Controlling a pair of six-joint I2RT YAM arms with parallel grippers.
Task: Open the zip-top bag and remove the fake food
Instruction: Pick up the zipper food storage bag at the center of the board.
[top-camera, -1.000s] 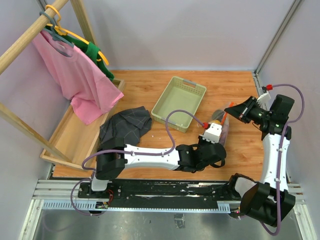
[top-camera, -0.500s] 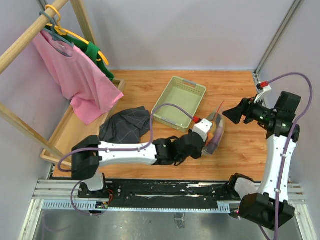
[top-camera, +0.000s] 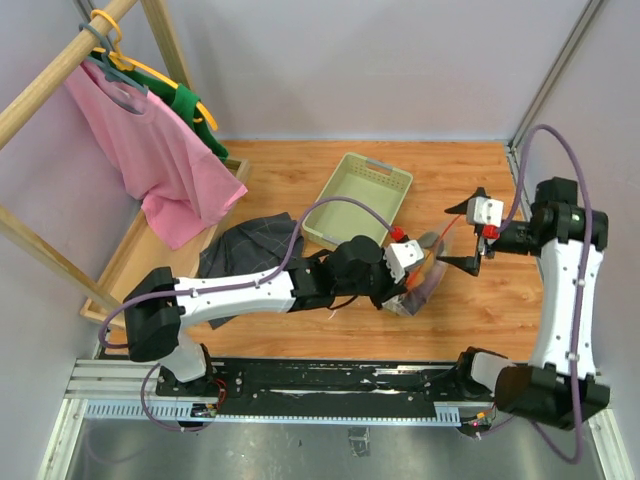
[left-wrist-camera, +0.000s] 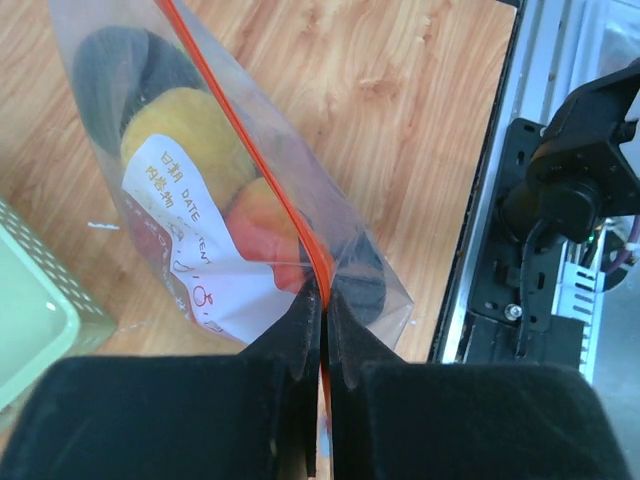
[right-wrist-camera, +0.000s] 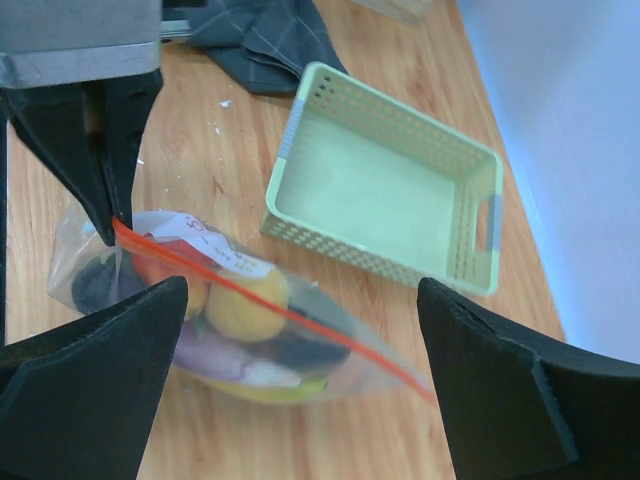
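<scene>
1. The left gripper (left-wrist-camera: 322, 300) is clamped tight on the bag (left-wrist-camera: 215, 190), its 2 fingers pinching 1 end of the orange zip strip (left-wrist-camera: 262, 180).
2. The bag is over the wooden table (top-camera: 450, 170), just right of the green tray (top-camera: 326, 192) and between the 2 grippers in the top view. Whether its underside rests on the wood cannot be told.
3. The toy food (right-wrist-camera: 245, 305) is inside the bag. A yellow piece, a red one and some dark ones press against the clear plastic, partly behind a white label (left-wrist-camera: 185, 235).
4. The right gripper (right-wrist-camera: 300, 290) is spread wide and closed on nothing, with its 2 fingers on either side of the bag in its own camera's view.
5. A dark cloth (top-camera: 250, 250) lies left of the tray, and a pink shirt (top-camera: 150, 160) hangs on a wooden rack (top-camera: 50, 75) at the back left.
</scene>
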